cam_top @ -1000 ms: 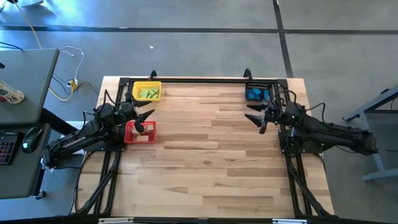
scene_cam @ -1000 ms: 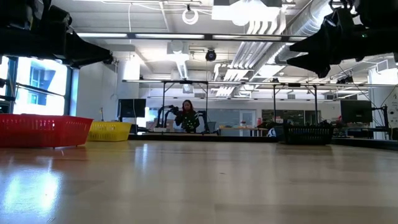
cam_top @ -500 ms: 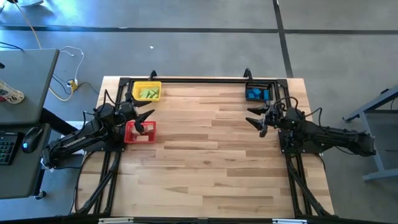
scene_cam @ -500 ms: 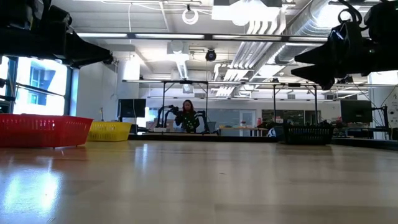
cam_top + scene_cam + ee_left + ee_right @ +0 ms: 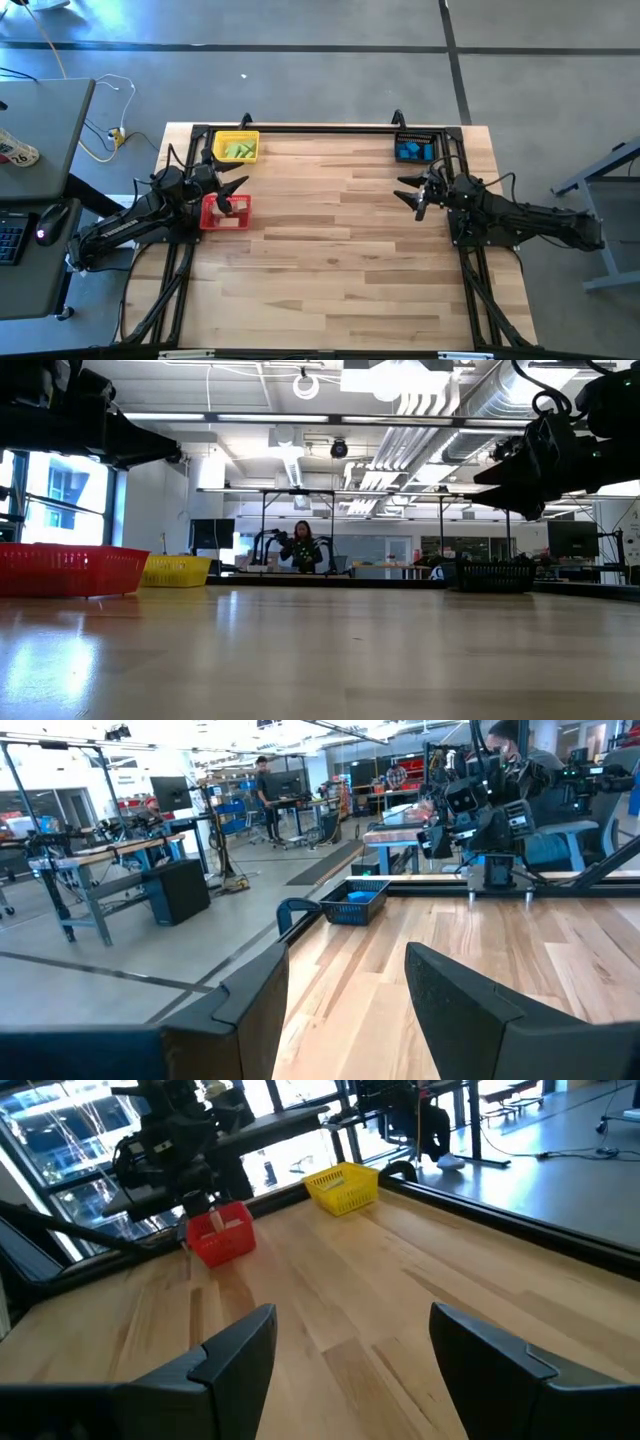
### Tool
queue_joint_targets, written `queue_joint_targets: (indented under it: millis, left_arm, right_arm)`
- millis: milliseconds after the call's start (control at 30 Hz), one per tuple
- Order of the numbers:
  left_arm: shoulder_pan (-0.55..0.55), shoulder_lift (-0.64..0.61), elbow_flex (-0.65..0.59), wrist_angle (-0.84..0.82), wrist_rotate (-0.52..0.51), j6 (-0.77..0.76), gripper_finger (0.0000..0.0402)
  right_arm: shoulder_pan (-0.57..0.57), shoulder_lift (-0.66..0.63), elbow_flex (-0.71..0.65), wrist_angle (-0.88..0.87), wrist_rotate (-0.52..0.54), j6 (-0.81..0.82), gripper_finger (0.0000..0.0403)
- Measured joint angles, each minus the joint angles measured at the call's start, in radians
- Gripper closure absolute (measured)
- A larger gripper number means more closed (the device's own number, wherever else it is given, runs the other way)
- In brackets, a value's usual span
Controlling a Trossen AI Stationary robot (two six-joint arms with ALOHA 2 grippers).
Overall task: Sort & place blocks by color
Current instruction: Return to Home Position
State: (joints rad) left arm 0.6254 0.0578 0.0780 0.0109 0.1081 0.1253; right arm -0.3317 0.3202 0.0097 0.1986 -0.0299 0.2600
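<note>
Both claws are spread wide and gripping nothing. The left claw hangs right over the red bin. The right claw hovers above the bare bench near the black bin. The green blocks sit in the yellow bin, and the blue blocks are in the black one.

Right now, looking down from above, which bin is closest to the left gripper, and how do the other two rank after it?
1. Red bin: on the left side, partly under the left gripper.
2. Yellow bin: in the back left corner, just beyond the red one.
3. Black bin: far across, in the back right corner.
</note>
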Motion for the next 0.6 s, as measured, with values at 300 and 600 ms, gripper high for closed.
queue_joint_targets:
  millis: [300,600]
  left_arm:
    - [0.0,0.0,0.0,0.0,0.0,0.001,0.0213]
    - [0.0,0.0,0.0,0.0,0.0,0.001,0.0213]
  right_arm:
    - [0.0,0.0,0.0,0.0,0.0,0.002,0.0153]
    - [0.0,0.0,-0.001,0.0,0.0,0.002,0.0153]
